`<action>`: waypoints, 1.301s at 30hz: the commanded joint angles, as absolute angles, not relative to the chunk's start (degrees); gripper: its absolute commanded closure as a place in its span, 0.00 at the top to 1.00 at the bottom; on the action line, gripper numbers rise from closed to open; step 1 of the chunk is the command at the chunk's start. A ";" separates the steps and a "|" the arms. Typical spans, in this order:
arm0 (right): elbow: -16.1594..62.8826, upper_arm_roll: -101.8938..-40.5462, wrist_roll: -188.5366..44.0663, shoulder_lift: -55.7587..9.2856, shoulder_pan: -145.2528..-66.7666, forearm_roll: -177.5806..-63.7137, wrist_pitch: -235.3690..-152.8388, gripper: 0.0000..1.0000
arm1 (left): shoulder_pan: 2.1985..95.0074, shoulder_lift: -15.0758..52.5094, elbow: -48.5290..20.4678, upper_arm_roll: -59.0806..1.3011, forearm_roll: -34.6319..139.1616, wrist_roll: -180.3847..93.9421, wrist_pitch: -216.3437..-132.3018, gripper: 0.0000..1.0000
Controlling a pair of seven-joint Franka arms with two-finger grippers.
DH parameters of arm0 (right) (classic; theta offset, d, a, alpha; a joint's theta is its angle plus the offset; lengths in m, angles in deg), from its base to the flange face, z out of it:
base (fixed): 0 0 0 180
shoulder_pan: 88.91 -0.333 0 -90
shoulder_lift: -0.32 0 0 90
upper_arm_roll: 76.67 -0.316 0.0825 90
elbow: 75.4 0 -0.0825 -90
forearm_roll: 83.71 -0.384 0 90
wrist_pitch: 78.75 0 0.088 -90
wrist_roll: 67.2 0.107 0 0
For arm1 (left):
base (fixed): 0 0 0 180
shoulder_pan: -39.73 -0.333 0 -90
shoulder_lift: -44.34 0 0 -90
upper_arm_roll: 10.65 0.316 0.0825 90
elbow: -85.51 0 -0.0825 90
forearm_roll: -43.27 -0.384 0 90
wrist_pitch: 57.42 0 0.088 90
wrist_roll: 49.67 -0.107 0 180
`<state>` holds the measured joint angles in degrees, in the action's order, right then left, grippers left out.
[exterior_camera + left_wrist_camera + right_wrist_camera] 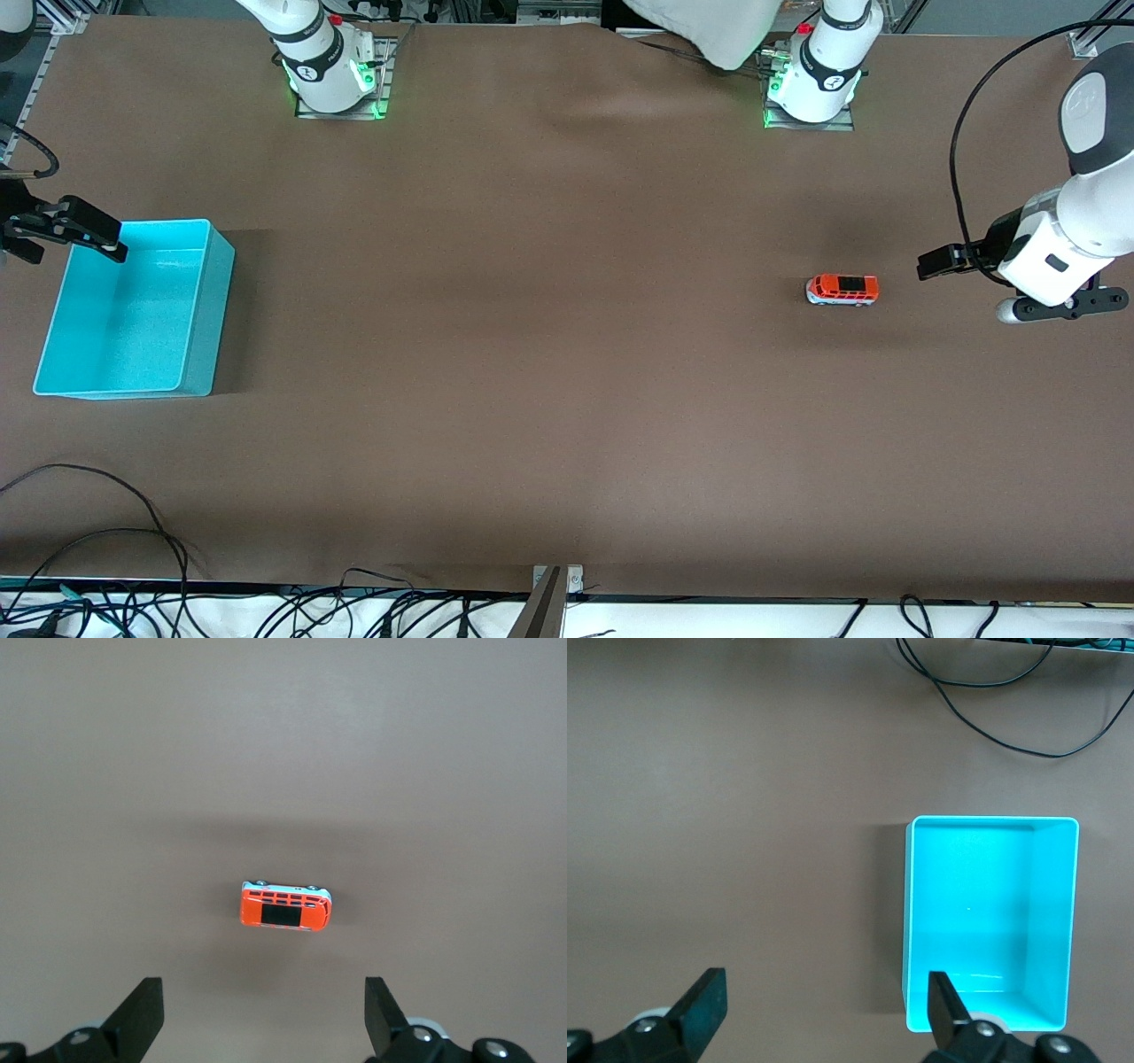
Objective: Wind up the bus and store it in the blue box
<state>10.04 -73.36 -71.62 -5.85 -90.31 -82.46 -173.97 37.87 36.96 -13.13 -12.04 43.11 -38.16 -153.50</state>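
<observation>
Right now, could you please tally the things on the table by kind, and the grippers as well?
Toy bus: 1, on the table toward the left arm's end
Blue box: 1, empty, toward the right arm's end
Grippers: 2, both open; left gripper up beside the bus, right gripper over the box's edge
Total: 4

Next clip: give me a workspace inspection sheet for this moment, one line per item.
Surface: brown table cover, slightly rippled near the bases.
Job's things: bus upright on the table, toward the left arm's end; blue box empty, toward the right arm's end.
Clutter: nothing seen.
Grippers: left gripper open, above the table beside the bus; right gripper open, over the box's edge.
Cables: black cables along the table's near edge.
Surroundings: metal frame rails at the table's edges.
</observation>
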 commanded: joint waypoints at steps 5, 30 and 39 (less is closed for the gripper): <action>9.24 -73.77 -71.07 -5.57 -90.49 -81.96 -173.23 1.00 | 37.97 37.13 -14.95 -13.20 42.31 -21.21 -152.96 1.00; 9.42 -73.77 -71.07 -5.75 -90.58 -82.04 -173.23 1.00 | 37.88 36.52 -23.74 -13.20 42.31 21.15 -159.72 1.00; 9.42 -73.77 -71.07 -5.75 -90.58 -81.96 -173.23 1.00 | 37.80 38.09 -33.66 -13.20 42.22 30.65 -169.73 1.00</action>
<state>10.04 -73.60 -71.62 -5.84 -90.52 -82.46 -173.96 37.87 35.63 -26.05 -13.11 43.11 25.06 -162.62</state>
